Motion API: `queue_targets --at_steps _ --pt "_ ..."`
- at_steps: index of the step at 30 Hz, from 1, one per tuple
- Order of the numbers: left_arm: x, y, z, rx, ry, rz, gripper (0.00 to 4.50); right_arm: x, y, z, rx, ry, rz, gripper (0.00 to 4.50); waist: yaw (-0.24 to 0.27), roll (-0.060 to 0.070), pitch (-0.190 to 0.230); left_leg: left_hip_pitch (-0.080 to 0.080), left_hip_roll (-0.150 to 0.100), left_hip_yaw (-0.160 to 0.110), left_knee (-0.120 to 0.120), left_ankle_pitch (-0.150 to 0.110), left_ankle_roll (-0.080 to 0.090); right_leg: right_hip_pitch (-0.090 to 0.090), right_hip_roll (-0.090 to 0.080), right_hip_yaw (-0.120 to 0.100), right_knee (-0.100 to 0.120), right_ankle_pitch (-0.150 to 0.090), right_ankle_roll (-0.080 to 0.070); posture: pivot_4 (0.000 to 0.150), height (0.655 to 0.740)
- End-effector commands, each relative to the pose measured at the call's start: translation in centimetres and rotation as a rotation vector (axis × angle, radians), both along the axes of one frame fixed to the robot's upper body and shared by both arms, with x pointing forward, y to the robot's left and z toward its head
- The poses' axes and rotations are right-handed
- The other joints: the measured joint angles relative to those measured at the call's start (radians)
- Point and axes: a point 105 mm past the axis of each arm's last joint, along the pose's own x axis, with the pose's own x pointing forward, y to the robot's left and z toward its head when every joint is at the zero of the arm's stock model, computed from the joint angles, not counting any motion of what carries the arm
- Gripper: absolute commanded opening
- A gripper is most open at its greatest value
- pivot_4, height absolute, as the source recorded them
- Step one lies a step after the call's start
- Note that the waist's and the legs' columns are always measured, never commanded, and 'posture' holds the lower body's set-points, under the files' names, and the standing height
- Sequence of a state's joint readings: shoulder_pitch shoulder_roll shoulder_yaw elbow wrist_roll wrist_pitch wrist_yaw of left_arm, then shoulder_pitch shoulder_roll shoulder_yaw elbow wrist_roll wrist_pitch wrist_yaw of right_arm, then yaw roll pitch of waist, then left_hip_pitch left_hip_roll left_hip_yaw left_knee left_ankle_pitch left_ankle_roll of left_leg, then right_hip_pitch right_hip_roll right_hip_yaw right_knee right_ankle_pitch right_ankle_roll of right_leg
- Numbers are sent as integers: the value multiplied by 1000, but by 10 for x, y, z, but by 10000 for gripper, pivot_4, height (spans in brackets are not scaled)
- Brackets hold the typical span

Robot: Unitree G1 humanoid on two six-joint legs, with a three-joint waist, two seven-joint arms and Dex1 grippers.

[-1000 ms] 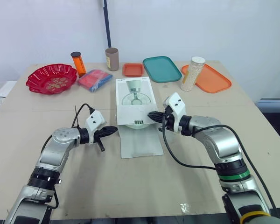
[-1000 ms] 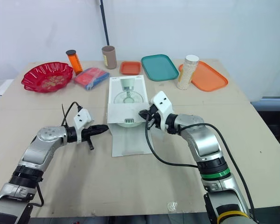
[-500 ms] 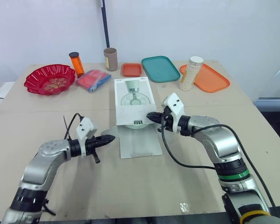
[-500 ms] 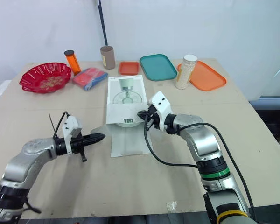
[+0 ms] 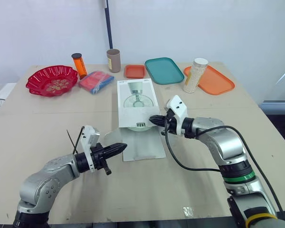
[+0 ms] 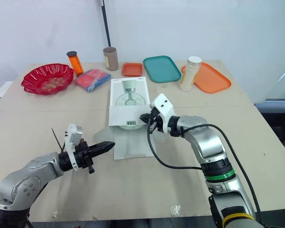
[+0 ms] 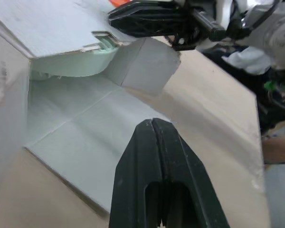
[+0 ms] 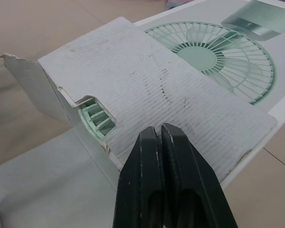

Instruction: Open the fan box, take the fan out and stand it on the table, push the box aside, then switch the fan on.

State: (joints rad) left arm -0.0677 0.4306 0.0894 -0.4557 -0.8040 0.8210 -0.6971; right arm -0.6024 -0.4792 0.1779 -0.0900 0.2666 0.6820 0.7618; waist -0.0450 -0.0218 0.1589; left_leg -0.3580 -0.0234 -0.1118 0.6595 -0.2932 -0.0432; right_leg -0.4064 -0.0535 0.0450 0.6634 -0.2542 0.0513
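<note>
a: where's the fan (image 8: 97, 118)?
b: inside the box (image 5: 137, 102), lying flat mid-bench (image 5: 180, 180), flap (image 5: 142, 145) open toward us. both tools are pinched closed, holding nothing: left tool (image 5: 122, 147) by the flap, right tool (image 5: 153, 118) at the box mouth.
a: risk?
b: closed tips might shove the box toward the jar (image 5: 195, 75) and teal tray (image 5: 164, 70) behind.

The wooden table (image 5: 38, 123) carries a row of things along its far edge: a red dish (image 5: 52, 80) near the far left corner, then an orange bottle (image 5: 79, 64), a red and blue packet (image 5: 96, 81), a brown tube (image 5: 114, 60), a small orange tray (image 5: 135, 71), a teal tray (image 5: 164, 70) and a large orange tray (image 5: 216, 80) toward the far right corner, with a jar of white beads (image 5: 195, 75) at its left end. The fan box (image 5: 137, 102) lies flat at the table's middle, its open flap (image 5: 142, 145) spread toward the near edge.
</note>
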Motion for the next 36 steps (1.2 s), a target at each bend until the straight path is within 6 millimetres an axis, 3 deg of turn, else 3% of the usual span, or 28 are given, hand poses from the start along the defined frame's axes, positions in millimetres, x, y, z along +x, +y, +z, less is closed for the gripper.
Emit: queue_targets --at_steps 1,12,21,31,36 --pt "-12 -10 10 -48 -2 -24 0 0 -2 -16 -38 65 -5 1159 0 0 0 0 0 0 0 0 0 0 0 0 0 0 0 1500 7400" --pt "-28 -13 1 -88 92 6 0 8 13 1 -33 31 21 1159 -2 0 0 1 1 2 -1 0 0 0 1 2 0 0 -1 1500 7400" --pt "-16 -30 -16 -149 205 59 0 23 -3 2 -31 21 -64 1159 0 0 0 1 0 2 -1 0 0 0 1 2 0 0 -1 1500 7400" --pt "2 -52 -17 -250 266 92 0 22 3 4 -21 10 -55 1159 1 0 0 1 0 2 -1 0 -1 0 1 2 -1 0 -1 1500 7400" --pt "15 -50 -15 -300 301 158 0 29 2 8 -25 -8 -70 1159 1 0 0 1 0 2 -1 0 -1 0 1 2 -1 0 -1 1500 7400"
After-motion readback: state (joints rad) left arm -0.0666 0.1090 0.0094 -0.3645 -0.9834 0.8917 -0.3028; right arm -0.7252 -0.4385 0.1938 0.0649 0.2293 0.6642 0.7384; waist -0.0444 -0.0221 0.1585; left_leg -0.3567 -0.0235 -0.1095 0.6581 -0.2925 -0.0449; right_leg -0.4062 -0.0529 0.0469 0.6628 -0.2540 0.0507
